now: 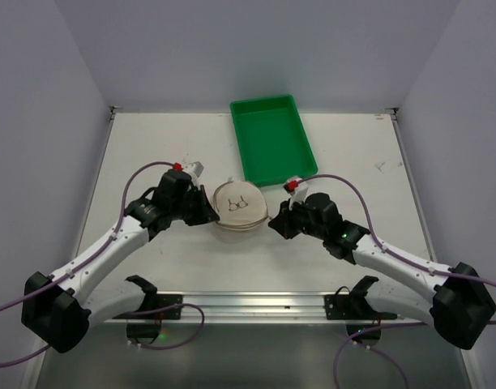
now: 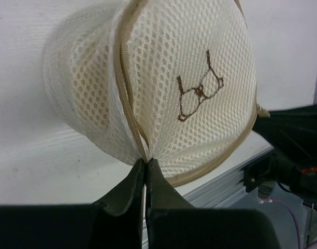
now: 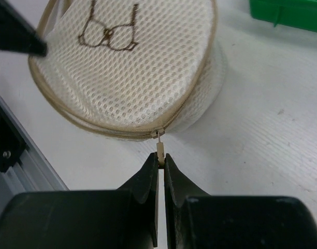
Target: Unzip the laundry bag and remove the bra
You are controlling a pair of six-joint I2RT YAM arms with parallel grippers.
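Note:
The laundry bag (image 1: 239,207) is a cream mesh drum with a round lid bearing a small brown bra emblem (image 1: 239,203); it sits mid-table between the arms. My left gripper (image 2: 146,162) is shut, pinching the bag's mesh at the zip seam on its left side. My right gripper (image 3: 161,157) is shut on the beige zipper pull (image 3: 160,148) at the bag's right edge (image 3: 148,78). The zip looks closed at the pull. The bra inside is hidden by the mesh.
A green rectangular tray (image 1: 272,139) lies just behind the bag, towards the back of the table. The aluminium rail (image 1: 256,301) runs along the near edge. White walls close in the left, right and back sides.

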